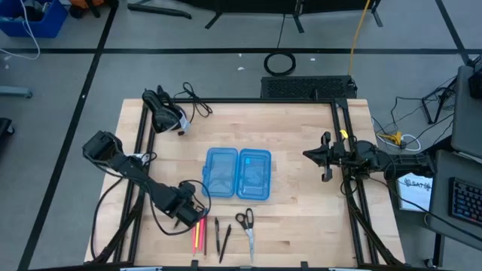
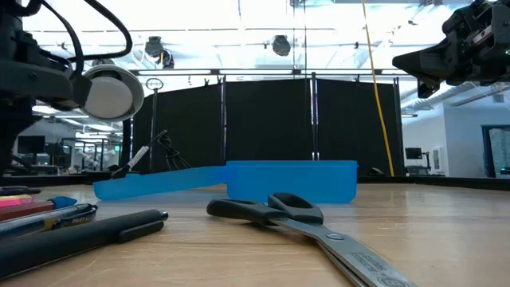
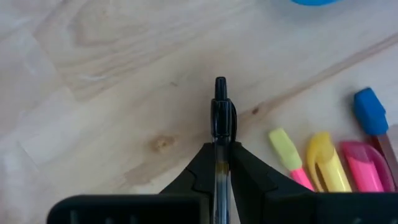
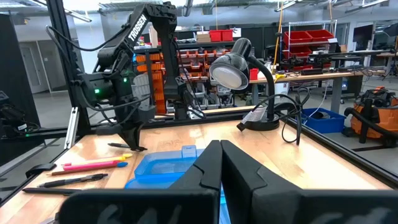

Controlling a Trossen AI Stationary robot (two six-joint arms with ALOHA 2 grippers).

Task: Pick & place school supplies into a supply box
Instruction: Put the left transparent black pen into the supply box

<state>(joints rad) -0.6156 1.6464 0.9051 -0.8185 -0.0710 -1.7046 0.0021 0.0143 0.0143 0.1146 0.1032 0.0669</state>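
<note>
Left wrist view: left gripper (image 3: 221, 163) pinching a black pen (image 3: 221, 115) lengthwise, supply box (image 1: 238, 174) just beyond; right gripper (image 1: 325, 156) shut, farther off.

Front edge: pens (image 1: 202, 236) and scissors (image 1: 246, 227) lie side by side, narrow gaps between.
Centre: open box (image 1: 238, 174) occupies it.
Back left: lamp (image 1: 164, 112) and cable.
Right half: bare wood.
</note>
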